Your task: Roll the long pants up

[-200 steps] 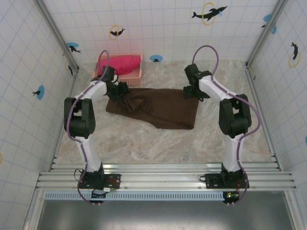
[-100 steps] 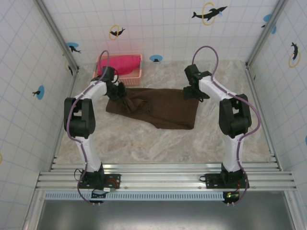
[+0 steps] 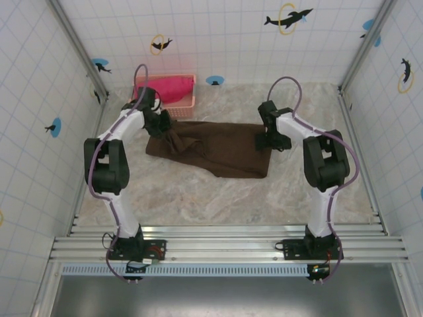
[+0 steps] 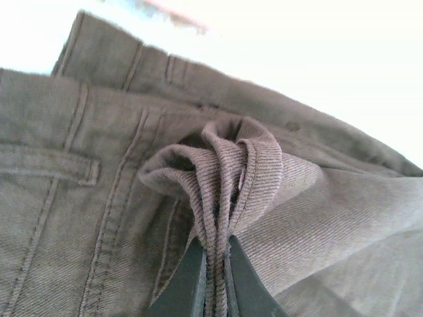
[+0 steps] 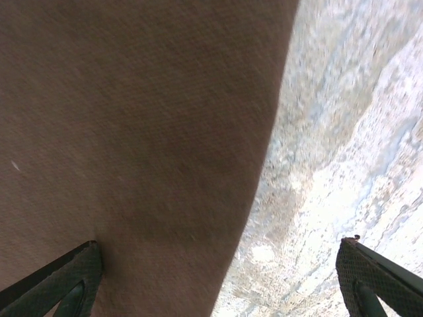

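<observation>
The long pants lie folded across the back half of the table, dark brown, waist end at the left. My left gripper is shut on a bunched fold of the pants' waist, the fabric pinched between its two dark fingers. My right gripper hovers low over the pants' right end, open, its fingers spread wide. Between them I see the cloth's edge and bare table.
A pink basket holding a bright pink-red cloth stands at the back left, just behind my left gripper. Tiled walls close in the table on three sides. Open marble surface stretches in front of the pants.
My right gripper has moved nearer and down onto the pants' right end. My left gripper has pulled back and up a little with the waist fold in it.
</observation>
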Tool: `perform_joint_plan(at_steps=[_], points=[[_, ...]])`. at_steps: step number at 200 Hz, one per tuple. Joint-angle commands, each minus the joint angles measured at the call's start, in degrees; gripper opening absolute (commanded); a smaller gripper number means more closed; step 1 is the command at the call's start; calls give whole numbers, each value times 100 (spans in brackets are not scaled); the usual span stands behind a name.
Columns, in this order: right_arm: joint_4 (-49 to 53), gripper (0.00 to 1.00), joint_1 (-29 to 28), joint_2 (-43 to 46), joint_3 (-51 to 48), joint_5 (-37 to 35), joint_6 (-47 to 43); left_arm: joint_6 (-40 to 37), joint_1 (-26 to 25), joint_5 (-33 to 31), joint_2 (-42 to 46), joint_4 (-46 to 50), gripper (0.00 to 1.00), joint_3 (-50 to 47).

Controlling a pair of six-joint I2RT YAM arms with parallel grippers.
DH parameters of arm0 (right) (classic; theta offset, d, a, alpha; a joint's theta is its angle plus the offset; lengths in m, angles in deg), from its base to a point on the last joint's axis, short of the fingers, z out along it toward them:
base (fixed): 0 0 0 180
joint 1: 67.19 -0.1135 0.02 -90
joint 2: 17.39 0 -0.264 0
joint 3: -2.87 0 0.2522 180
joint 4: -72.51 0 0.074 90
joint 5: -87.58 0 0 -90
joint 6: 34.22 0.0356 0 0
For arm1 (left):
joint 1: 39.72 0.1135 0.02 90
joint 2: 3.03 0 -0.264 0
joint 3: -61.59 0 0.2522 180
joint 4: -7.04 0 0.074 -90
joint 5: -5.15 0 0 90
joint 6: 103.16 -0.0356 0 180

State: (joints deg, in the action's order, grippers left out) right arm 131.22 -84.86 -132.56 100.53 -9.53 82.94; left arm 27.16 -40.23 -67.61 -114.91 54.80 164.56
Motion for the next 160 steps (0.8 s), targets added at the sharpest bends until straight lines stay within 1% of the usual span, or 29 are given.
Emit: perform_joint_plan(at_steps=[1,23,55,100,108,113,120,139,160], points=[[-146,94,132,343,-365,320,55,-289,119,-223,255,258,0,553],[-495,94,258,436,-826,769,237,-366,122,-146,98,361,0,812],[-1388,93,481,579,-1545,1618,639,-351,121,-196,87,361,0,758],[-2334,93,482,721,-1823,2421,1097,-489,141,-305,154,445,0,618],[-2461,92,467,699,-1831,2477,1186,-504,162,-313,162,447,0,598],[-2498,92,466,691,-1841,2703,1241,-507,157,-314,167,452,0,581],[-2756,90,443,681,-1874,2817,1325,-522,181,-325,172,474,0,571],[-3023,87,367,625,-1947,3033,1512,-533,205,-341,170,502,0,562],[-3190,75,326,537,-2062,3161,1631,-549,217,-381,177,523,0,576]])
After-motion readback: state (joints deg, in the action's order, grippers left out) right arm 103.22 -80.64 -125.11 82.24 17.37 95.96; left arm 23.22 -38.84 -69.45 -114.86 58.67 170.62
